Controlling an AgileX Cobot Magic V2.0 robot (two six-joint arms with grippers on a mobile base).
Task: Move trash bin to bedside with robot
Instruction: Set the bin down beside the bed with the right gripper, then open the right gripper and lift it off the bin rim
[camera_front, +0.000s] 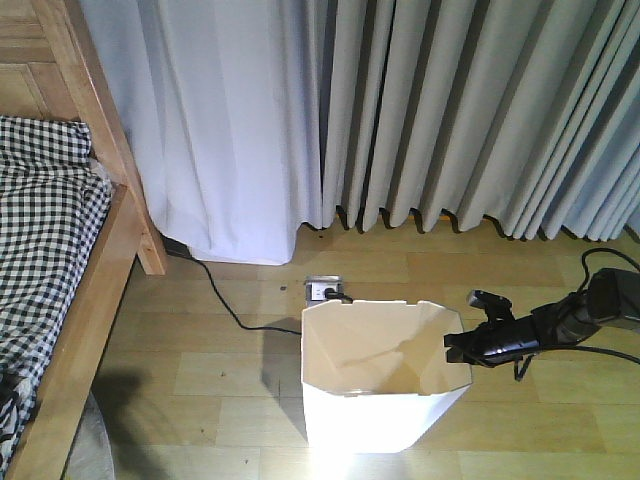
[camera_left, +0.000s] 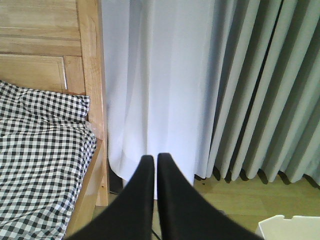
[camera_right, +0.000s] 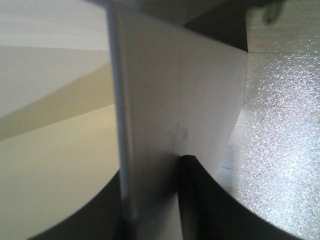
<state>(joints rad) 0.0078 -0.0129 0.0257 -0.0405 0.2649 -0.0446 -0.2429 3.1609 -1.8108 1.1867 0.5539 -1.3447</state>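
Observation:
The white trash bin (camera_front: 375, 385) stands on the wooden floor at bottom centre, its cream inside showing. My right gripper (camera_front: 458, 350) is shut on the bin's right rim; the right wrist view shows the thin wall (camera_right: 165, 130) pinched between the black fingers (camera_right: 200, 200), one inside and one outside. The bed (camera_front: 85, 300) with its wooden post (camera_front: 110, 140) and checkered bedding (camera_front: 40, 230) is at the left. My left gripper (camera_left: 152, 159) is shut and empty, held in the air facing the bed post (camera_left: 92, 75) and the curtain. The bin's rim shows in the left wrist view's bottom right corner (camera_left: 290, 225).
Grey curtains (camera_front: 470, 110) and a white curtain (camera_front: 230, 130) hang along the back. A black cable (camera_front: 225, 300) runs across the floor to a socket box (camera_front: 325, 290) just behind the bin. Black cables (camera_front: 610, 350) trail from the right arm.

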